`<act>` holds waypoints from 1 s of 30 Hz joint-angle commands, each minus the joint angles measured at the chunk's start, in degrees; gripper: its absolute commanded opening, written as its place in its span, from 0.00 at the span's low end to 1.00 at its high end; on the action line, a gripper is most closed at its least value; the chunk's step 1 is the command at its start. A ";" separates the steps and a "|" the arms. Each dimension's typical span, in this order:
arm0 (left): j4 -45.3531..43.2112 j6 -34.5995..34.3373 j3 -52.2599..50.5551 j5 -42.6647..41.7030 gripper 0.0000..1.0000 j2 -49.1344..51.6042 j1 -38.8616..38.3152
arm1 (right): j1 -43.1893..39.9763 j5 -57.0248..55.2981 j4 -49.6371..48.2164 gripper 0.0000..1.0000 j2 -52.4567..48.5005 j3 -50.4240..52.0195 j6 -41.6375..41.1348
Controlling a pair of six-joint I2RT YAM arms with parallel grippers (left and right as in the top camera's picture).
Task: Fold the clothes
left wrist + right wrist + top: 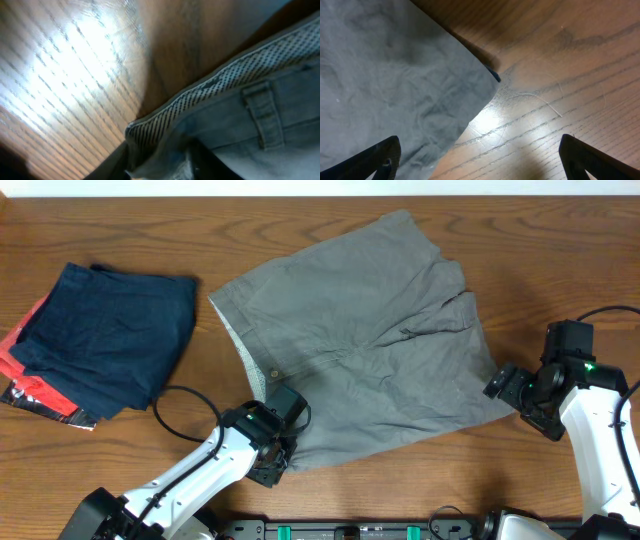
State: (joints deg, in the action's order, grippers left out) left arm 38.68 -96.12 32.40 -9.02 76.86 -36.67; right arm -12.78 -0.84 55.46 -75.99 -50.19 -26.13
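Observation:
The grey shorts [370,340] lie spread flat on the wooden table, waistband towards the left and legs towards the right. My left gripper [279,448] is at the near corner of the waistband. In the left wrist view its dark fingers [161,164] are closing on a bunched bit of the waistband [220,80], whose dotted lining and a belt loop show. My right gripper [498,385] is open beside the near right leg corner. In the right wrist view its fingers [480,160] straddle the hem corner of the shorts [385,75], well above the table and holding nothing.
A folded navy-blue garment [110,340] lies at the far left on a red garment with a black edge [30,385]. A black cable [175,415] loops from the left arm. The table's front edge runs by the bases of both arms.

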 commanded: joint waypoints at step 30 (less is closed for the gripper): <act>4.83 27.56 4.11 8.26 0.13 -17.77 0.11 | -0.22 5.03 -24.92 0.98 -0.24 18.73 -2.25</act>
State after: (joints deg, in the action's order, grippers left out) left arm 43.13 -70.72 35.51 -2.57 59.46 -36.64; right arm -12.78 3.51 33.26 -76.03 -34.04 -25.93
